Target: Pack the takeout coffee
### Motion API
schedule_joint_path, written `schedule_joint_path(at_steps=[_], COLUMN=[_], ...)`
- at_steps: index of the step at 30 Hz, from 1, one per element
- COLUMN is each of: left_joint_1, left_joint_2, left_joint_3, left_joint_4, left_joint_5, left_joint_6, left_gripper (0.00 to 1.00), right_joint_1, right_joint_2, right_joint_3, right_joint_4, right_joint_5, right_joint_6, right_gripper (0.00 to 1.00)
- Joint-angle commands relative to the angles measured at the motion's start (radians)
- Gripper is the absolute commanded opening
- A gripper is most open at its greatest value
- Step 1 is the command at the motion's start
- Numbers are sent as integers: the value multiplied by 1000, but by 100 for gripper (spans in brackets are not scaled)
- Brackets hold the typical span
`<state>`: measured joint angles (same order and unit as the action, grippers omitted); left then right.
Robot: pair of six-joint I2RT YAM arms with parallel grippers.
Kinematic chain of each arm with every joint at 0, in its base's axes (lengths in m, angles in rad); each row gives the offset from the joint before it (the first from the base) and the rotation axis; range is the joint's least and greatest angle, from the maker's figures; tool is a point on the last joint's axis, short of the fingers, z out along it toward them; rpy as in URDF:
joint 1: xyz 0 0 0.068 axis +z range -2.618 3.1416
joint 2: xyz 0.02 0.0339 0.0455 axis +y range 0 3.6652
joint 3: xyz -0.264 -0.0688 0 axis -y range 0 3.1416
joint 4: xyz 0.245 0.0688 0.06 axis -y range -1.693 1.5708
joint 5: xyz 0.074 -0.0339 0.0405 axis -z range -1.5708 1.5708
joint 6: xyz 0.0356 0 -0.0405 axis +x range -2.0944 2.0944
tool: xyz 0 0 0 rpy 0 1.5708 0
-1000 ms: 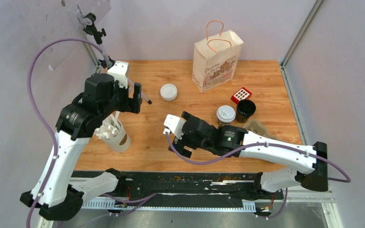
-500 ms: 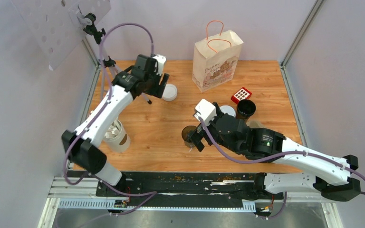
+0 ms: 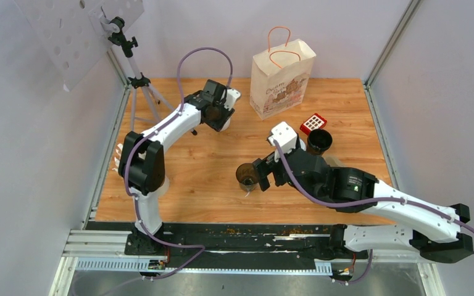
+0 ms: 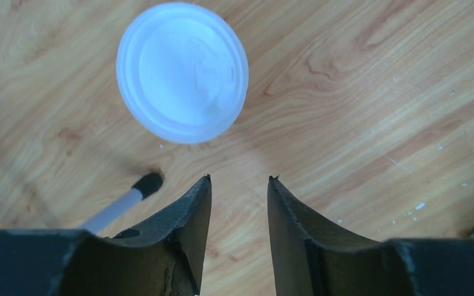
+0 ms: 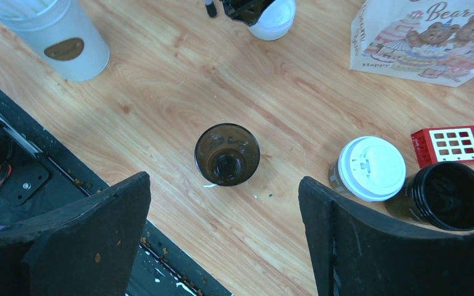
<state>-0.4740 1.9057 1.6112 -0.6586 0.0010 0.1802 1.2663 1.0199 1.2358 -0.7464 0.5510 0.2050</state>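
One takeout coffee cup (image 5: 370,168) with a white sip lid stands in the right wrist view, next to a lidless black cup (image 5: 450,194); my right arm hides the lidded one from above. A lidless dark brown cup (image 3: 245,176) stands upright mid-table. My right gripper (image 5: 223,182) hangs wide open well above and beside that brown cup (image 5: 227,154), holding nothing. My left gripper (image 4: 239,179) is far out over the table, its jaws apart by a narrow gap with nothing between them. A small round white tub stands just beyond its tips.
A printed paper bag (image 3: 282,80) stands upright at the back. A small red box (image 3: 313,123) sits beside the black cup (image 3: 319,140). A pale cup with a brown oval (image 5: 62,37) stands near the left. A tripod (image 3: 139,80) stands back left, one foot (image 4: 147,183) beside my left fingers.
My left arm has swung from over the pale cup out to the small white tub, its jaws narrowing. My right gripper has drawn back to the right, uncovering the lidless brown cup.
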Motion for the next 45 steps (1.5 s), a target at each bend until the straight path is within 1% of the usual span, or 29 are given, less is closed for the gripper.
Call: schedule_joint_path(at_steps=[1,4,11,17,19,21,27,33,37,45], left_joint_1=[2,3,4,4,3,3,3,4,3,3], left_joint_2=[32,65,142,180,194,198,205,219,208,187], left_joint_3=[39,38,82,115,124,125,118,131,135,129], left_joint_4=[140,150,158,156,143,140,138,125,109,106], left_joint_5=[42,72,49,46,49,49,62,72,87,70], left_joint_6=[92,135,178,212,221,224,230,235,233,249], left_gripper=[46,46,44,36,30,28,30,30,32,30], right_joint_1=[-4,-4,-4,-4,-4,-6,-12,-15,-16,-17], right_joint_2=[-44,-49,-53,-23,-7,2,12,11,8,24], right_joint_3=[-2,-6,-50,-56,-50,-50,-62,-63,-68,-64], right_joint_4=[30,42,117,156,158,160,191,197,196,205], right_joint_5=[62,79,96,87,95,106,115,115,113,110], right_joint_6=[-28,-64,-99,-134,-158,-185,-234,-235,-237,-246], right_gripper=[89,90,92,92,93,94,95,95,95,95])
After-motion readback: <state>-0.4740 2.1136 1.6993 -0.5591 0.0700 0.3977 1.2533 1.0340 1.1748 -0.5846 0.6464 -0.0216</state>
